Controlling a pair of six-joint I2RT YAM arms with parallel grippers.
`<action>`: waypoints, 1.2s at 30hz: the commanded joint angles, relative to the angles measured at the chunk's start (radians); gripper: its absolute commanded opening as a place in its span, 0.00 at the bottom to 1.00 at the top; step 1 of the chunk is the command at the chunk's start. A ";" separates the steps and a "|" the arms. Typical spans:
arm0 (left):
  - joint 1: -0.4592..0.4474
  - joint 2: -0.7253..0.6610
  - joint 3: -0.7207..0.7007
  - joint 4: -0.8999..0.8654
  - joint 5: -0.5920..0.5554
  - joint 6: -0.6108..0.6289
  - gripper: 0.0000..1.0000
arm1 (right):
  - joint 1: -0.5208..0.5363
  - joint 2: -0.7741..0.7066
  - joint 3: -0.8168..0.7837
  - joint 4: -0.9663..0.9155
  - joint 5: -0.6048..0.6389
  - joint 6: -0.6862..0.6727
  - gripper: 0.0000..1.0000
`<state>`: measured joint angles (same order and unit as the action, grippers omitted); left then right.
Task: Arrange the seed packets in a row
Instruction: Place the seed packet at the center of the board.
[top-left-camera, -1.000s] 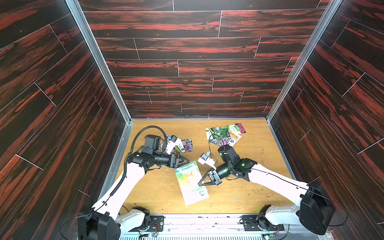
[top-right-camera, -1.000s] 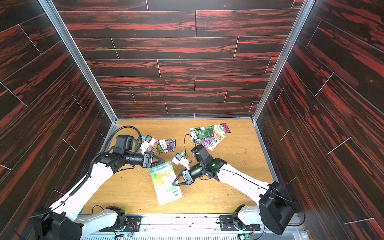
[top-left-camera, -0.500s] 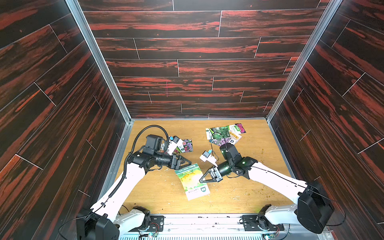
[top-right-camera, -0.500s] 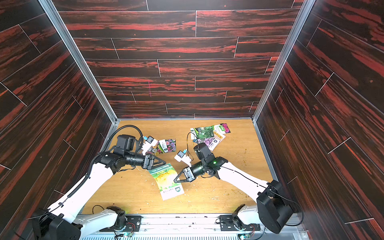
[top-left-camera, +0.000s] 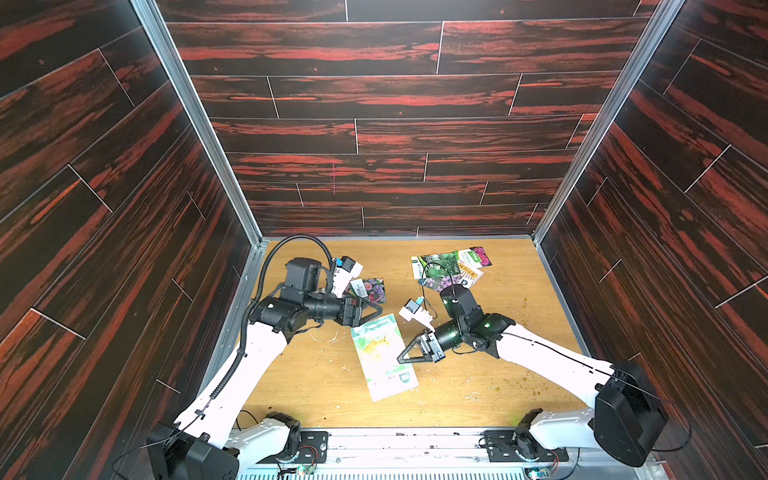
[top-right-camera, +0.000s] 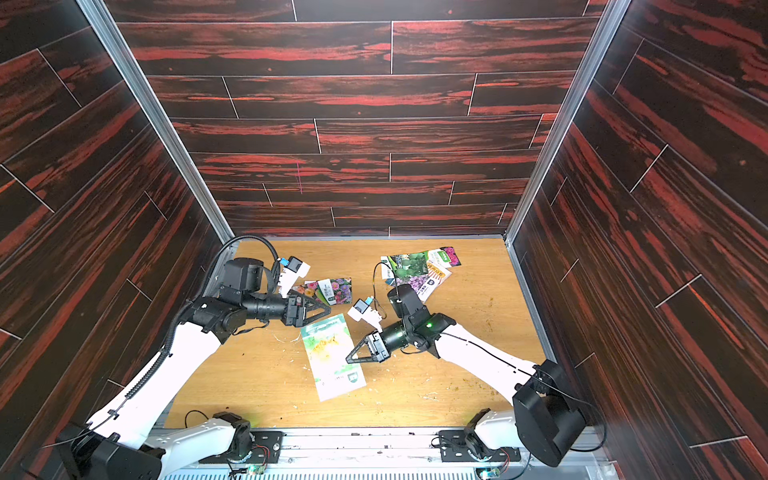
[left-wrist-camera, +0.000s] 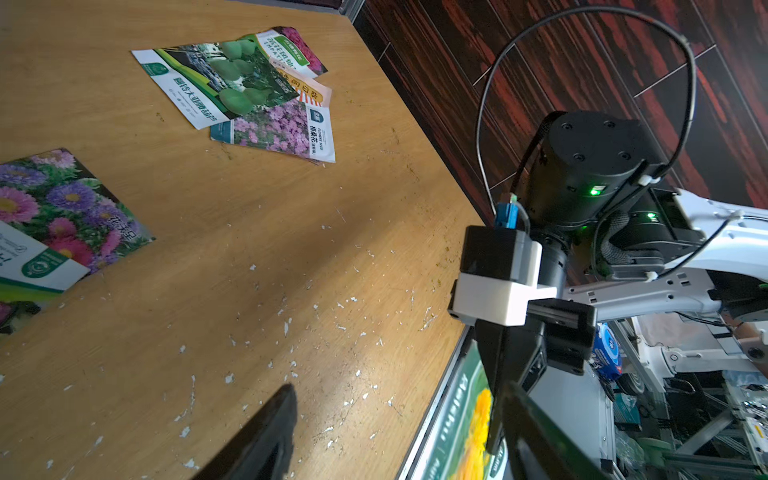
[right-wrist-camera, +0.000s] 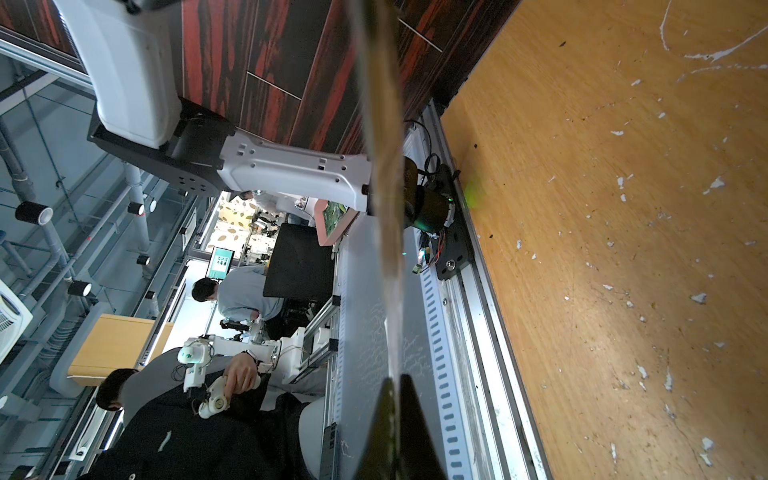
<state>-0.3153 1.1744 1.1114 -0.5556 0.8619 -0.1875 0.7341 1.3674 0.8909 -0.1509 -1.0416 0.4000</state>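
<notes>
Yellow packet (top-left-camera: 379, 351) in right end effector (top-left-camera: 401, 360)

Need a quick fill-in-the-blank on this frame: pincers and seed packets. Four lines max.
1. The right pincer is ____ on the yellow-flower packet.
2. The left pincer has its jaws ____ and holds nothing.
3. The gourds printed on the gourd packet are ____.
4. The mixed-flower packet lies nearer the ____ pincer.

Missing words: shut; open; green; left.
</notes>
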 joint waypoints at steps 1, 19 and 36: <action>-0.007 0.034 0.010 -0.034 0.129 0.011 0.78 | -0.003 0.013 0.006 0.011 -0.023 -0.001 0.00; -0.059 0.062 -0.037 -0.092 0.117 0.078 0.00 | -0.044 0.004 0.034 0.012 -0.039 -0.004 0.00; -0.113 -0.093 -0.643 1.181 -0.938 -0.852 0.00 | -0.126 0.240 -0.389 1.333 0.475 1.003 0.92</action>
<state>-0.3939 1.0950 0.5274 0.2417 0.1928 -0.8127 0.5930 1.4879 0.5598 0.6651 -0.6933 1.0554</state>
